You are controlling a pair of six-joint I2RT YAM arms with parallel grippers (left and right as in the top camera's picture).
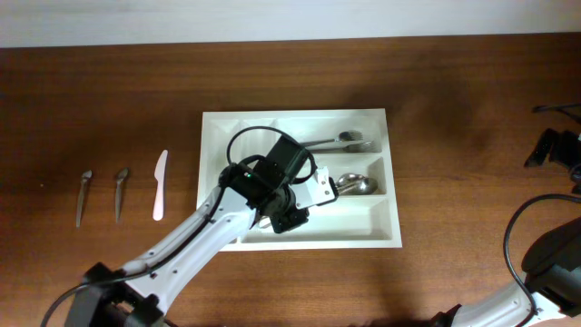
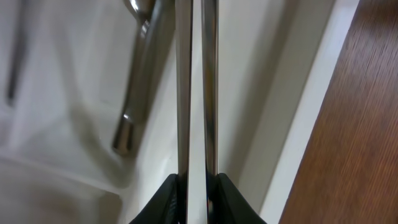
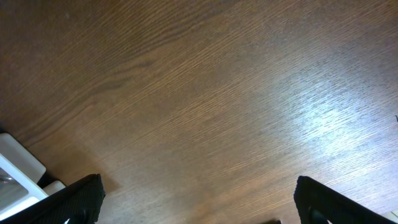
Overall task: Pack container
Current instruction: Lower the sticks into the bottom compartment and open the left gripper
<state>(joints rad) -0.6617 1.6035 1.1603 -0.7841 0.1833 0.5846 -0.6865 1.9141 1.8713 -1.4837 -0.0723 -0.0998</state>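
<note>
Overhead shows the packing partway done. The tray (image 1: 211,136) already holds two spoons (image 1: 357,184) in its middle slot and other metal utensils (image 1: 349,141) in the slot beyond it. The left gripper (image 1: 290,216) hangs low over the slot nearest the robot. Well off to its left, on the counter (image 1: 109,100), lie a white knife (image 1: 160,184), a small metal piece (image 1: 121,193) and its twin (image 1: 83,195). By my reading, three things are left to pack, plus the two in hand.

Close up, the left gripper (image 2: 198,200) is opening on two thin shiny utensils (image 2: 210,93), one at each fingertip. The utensils are over the tray; whether they touch its floor or are clear of it cannot be told. Their long axes run straight ahead from the gripper and nearly parallel to the tray wall (image 2: 311,124) on the gripper's right. Which end leads is out of frame. Another handle (image 2: 138,81) lies to the gripper's left, angled slightly off that line.

The right gripper (image 3: 196,202) is spread wide and holds nothing. It is over bare counter, with a tray corner (image 3: 15,163) at its left.

Releasing the utensils looks like the step at hand.
</note>
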